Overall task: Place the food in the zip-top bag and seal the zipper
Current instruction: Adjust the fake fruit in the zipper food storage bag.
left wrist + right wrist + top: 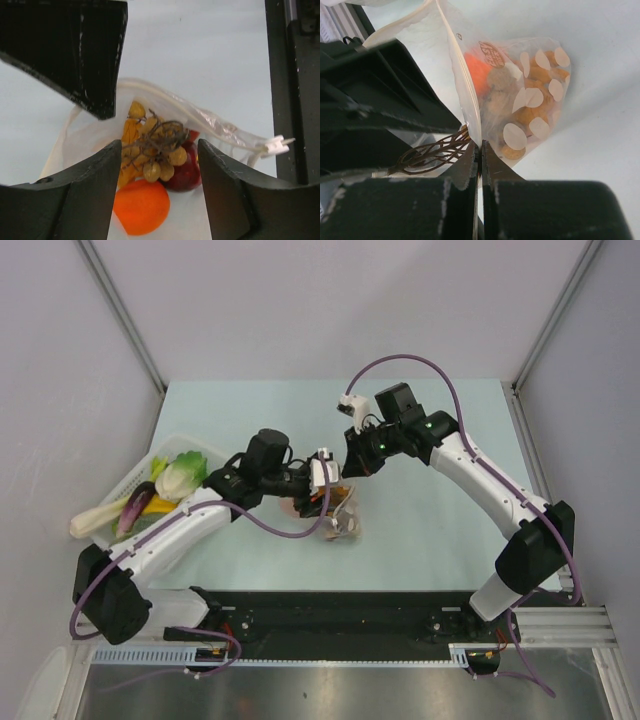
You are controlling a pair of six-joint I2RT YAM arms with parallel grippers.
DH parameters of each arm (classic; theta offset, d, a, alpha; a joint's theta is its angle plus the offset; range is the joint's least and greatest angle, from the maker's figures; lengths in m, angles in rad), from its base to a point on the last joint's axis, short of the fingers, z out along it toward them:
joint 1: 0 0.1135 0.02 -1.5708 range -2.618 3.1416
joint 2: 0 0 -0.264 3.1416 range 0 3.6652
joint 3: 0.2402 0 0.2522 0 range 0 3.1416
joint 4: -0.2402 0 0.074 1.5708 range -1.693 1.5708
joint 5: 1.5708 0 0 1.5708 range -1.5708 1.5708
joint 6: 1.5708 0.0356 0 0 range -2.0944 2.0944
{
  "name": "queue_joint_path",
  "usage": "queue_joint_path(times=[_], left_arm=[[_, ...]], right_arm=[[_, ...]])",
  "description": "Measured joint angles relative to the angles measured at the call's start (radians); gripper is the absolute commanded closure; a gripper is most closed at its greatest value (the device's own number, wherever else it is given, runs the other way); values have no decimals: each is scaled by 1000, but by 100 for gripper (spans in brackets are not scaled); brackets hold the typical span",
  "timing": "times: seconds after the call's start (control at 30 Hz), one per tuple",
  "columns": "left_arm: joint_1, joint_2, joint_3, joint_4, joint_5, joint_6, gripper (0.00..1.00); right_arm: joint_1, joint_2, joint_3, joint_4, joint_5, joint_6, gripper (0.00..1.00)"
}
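Loading is part done: the zip-top bag (pixel 535 95) sits mid-table just below the two wrists in the top view, and it already holds a grape cluster (pixel 160 150), an orange piece (pixel 142 205) and a red piece (pixel 187 172).

- **Left gripper** (pixel 159 145): the fingers are apart and hang over the bag mouth. The grapes lie between them, apparently untouched.
- **Right gripper** (pixel 480 150): the fingers are pressed together on one wall of the bag mouth, lifting it open.
- **Left to do:** more food lies in the white tray (pixel 140 465) at the left of the top view, including a leafy green piece (pixel 182 475) and a purple piece (pixel 135 508). The zipper (pixel 210 122) is unsealed, with its slider (pixel 276 145) at the right end of the strip.

**Clearance:** The mouth looks much wider than the spread fingers. A black body, likely the right gripper, crowds the upper left of the left wrist view. The table (pixel 430 530) is bare to the right of the bag and toward the top of the frame. The tray sits at the table's left edge, near the wall.
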Motion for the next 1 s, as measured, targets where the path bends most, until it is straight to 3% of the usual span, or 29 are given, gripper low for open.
queue_joint_path(times=[0.1,0.2,0.33,0.47,0.73,0.87,1.0], left_arm=[[-21,27,-19,75,-3,-54,37],[-29,68,-21,105,-3,-95,48],[-29,98,-21,112,-4,-154,78],[-28,97,-20,106,-3,-238,99],[-25,113,150,-103,-8,-371,100],[-25,195,324,-259,-57,-400,100],[-24,298,384,-334,-97,-421,100]], right_arm=[[0,0,0,0,0,0,100],[0,2,0,0,0,0,100],[-1,5,0,0,1,0,100],[-3,5,0,0,1,5,100],[-4,5,0,0,0,15,100],[-4,5,0,0,0,16,100],[-4,7,-2,-21,17,23,100]])
